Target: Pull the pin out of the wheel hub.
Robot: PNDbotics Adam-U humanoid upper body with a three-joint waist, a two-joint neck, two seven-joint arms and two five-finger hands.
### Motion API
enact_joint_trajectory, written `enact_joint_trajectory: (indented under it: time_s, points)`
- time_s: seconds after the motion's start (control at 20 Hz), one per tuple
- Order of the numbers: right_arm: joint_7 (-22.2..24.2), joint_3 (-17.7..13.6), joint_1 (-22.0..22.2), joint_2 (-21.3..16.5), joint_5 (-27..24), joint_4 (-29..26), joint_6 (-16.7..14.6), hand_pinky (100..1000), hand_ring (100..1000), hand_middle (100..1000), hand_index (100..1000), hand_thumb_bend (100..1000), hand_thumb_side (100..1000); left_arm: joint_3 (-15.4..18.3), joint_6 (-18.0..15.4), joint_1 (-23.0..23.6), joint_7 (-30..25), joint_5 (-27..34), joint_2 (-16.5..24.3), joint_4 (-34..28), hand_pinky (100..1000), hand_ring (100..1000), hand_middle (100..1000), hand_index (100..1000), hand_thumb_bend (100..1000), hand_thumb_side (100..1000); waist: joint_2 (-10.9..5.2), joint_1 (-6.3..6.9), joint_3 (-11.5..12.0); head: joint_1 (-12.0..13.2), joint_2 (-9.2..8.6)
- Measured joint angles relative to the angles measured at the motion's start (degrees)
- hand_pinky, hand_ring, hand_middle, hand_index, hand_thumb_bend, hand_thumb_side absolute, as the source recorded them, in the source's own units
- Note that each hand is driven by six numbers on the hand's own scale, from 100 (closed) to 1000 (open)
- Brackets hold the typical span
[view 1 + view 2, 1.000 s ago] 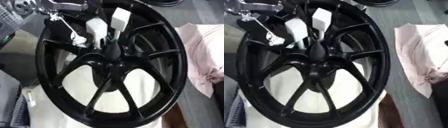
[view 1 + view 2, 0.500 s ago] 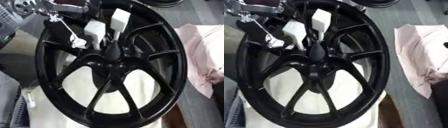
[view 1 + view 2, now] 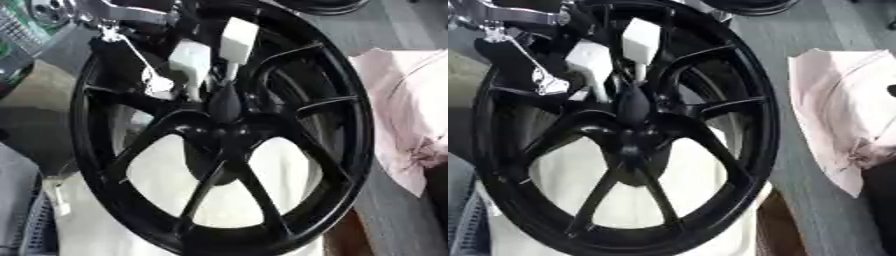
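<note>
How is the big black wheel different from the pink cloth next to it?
The wheel is black and shiny; the cloth is pale pink and dull. The wheel is a round ring with spokes meeting at a middle hub and gaps between them; the cloth is a rumpled sheet with folds and no holes. The robot's left hand reaches down into the wheel near its hub; nothing touches the cloth. The wheel is held up over a cream-white stand; the cloth is off to its side.
</note>
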Motion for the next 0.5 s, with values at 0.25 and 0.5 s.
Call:
enact_joint_trajectory:
  time_s: [0.25, 0.5]
  points:
    - [-0.1, 0.0, 0.0, 0.0, 0.0, 0.0, 0.1, 729, 626, 517, 624, 100, 717, 0.1, 3.4, 0.1, 4.4, 2.9, -0.3, 1.7, 189, 298, 223, 493, 100, 245, 0.00, -0.04, 0.0, 0.0, 0.00]
    - [-0.2, 0.0, 0.0, 0.0, 0.0, 0.0, 0.2, 730, 626, 517, 624, 100, 716, 0.9, 5.2, 0.1, 6.9, 5.8, -0.3, 3.2, 128, 252, 173, 431, 100, 244, 0.00, -0.08, 0.0, -0.3, -0.03]
